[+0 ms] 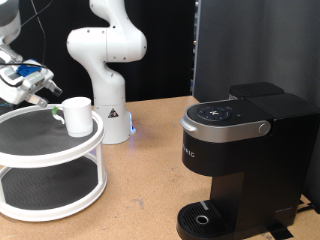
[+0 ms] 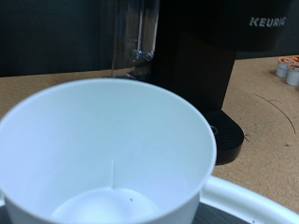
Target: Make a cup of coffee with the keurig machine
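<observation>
1. The cup (image 1: 77, 113) stands on the top tier of a white two-tier round stand (image 1: 50, 165) near the exterior view's left edge of the wooden table (image 1: 145, 195). It is well apart from the keurig machine (image 1: 245, 160), which sits toward the table's right edge with its lid down and its round drip tray (image 1: 207, 218) bare.
2. The gripper (image 1: 40, 92) hangs at the far left, just beside the cup and level with its rim. I cannot tell whether its fingers are spread or pressed together, nor whether they touch the cup.
3. The cup looks like a small, rigid, thin-walled mug, empty and therefore probably light. Its glazed surface seems smooth and likely slippery, and it would chip if knocked. The rim wall or the side handle looks like the sound place to pinch it.
4. The wrist view fills with the cup's (image 2: 103, 154) open, empty interior, proving nothing is inside. It also shows the machine's (image 2: 201, 70) brand lettering behind. No fingers appear there.
5. Only the exterior view shows the stand's lower tier, the white robot base (image 1: 105, 70) and the machine's top buttons.
</observation>
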